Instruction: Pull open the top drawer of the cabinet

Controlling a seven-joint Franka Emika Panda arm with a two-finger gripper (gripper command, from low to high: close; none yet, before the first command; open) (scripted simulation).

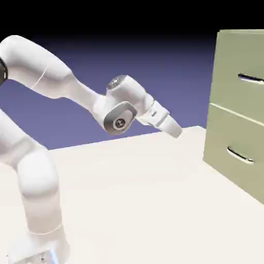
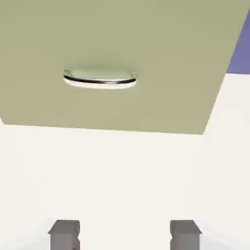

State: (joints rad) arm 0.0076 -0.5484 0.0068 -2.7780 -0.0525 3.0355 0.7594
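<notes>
The pale olive-green cabinet (image 1: pixel 215 135) stands at the right edge of the exterior view. Its top drawer (image 1: pixel 232 93) is flush with the front, and its silver handle (image 1: pixel 251 78) is partly cut off by the picture's edge. My gripper (image 1: pixel 176 131) hangs in the air well left of the cabinet, at about the height of the seam between the two drawers, tilted down toward it. In the hand view my gripper (image 2: pixel 124 235) is open with nothing between its grey fingertips (image 2: pixel 64 234). That view shows a drawer front (image 2: pixel 146 39) whose lower edge meets the table, with a curved silver handle (image 2: pixel 99 80).
The lower drawer (image 1: pixel 247 178) with its own silver handle (image 1: pixel 240 155) sits under the top one. The cream table (image 1: pixel 134 196) stretches between the arm's base and the cabinet. The blue-violet backdrop (image 2: pixel 241 49) shows past the cabinet's side.
</notes>
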